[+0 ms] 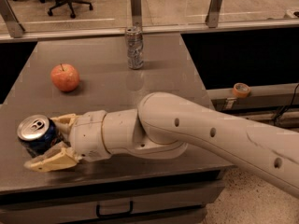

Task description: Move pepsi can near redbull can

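Observation:
The pepsi can, dark blue with a silver top, stands at the front left corner of the grey table. My gripper reaches in from the right and its two tan fingers are around the can's far and near sides, closing but not yet shut on it. The can rests on the table, leaning slightly. The redbull can, slim and silver-grey, stands upright at the table's far edge, well away from the gripper.
A red apple lies on the left part of the table, between the two cans. A rail with posts runs behind the far edge. A roll of tape sits on a ledge to the right.

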Tool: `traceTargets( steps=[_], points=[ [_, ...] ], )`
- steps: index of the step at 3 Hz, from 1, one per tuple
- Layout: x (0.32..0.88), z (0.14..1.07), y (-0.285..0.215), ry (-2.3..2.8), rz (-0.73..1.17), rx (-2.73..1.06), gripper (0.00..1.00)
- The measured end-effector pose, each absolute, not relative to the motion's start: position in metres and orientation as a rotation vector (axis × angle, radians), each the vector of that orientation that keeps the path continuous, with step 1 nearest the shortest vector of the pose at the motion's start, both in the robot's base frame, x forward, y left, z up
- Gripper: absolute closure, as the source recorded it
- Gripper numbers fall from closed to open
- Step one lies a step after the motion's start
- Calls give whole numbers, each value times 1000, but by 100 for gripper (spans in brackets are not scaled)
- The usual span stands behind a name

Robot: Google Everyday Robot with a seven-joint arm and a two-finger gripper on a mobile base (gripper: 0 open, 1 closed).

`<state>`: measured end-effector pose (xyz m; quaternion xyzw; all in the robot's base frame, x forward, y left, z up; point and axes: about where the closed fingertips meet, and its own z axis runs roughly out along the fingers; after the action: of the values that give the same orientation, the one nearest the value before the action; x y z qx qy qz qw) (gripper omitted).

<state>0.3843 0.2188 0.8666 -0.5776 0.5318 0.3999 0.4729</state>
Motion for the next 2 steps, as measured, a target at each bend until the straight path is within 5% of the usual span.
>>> traceTargets(
  steps=[2],
  points=[
    [426,871,177,1416,833,-1323,87]
  ],
)
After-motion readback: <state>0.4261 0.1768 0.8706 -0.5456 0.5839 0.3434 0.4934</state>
